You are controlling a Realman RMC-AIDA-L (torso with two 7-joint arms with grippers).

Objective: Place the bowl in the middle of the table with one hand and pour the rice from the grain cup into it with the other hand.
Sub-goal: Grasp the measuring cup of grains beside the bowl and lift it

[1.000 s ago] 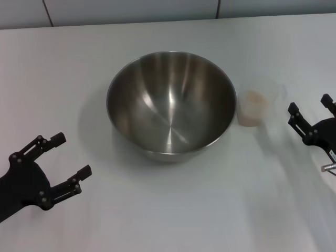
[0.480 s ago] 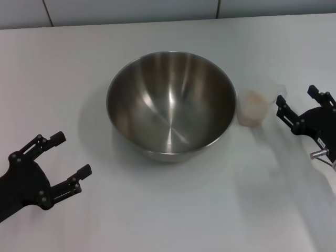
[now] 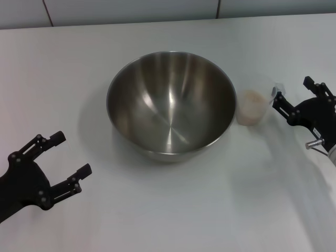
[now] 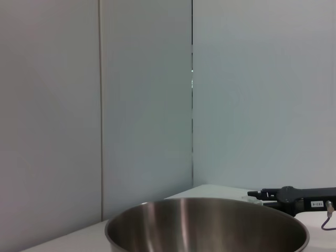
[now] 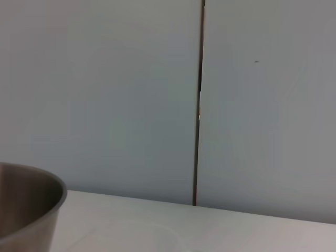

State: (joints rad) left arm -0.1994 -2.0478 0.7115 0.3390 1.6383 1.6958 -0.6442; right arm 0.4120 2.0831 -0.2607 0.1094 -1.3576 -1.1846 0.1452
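Observation:
The steel bowl (image 3: 170,102) stands upright and empty in the middle of the white table (image 3: 157,210). It also shows in the left wrist view (image 4: 205,228) and the right wrist view (image 5: 26,210). The clear grain cup (image 3: 254,105) with pale rice (image 3: 252,97) in it stands just right of the bowl. My right gripper (image 3: 293,94) is open, its left finger at the cup's handle (image 3: 277,89). My left gripper (image 3: 69,156) is open and empty at the front left, well apart from the bowl.
A grey panelled wall (image 3: 131,10) runs along the table's far edge. The right gripper also shows beyond the bowl in the left wrist view (image 4: 294,195).
My right gripper has moved left and a little farther back, up to the cup's handle. The left arm, the bowl and the cup have not moved.

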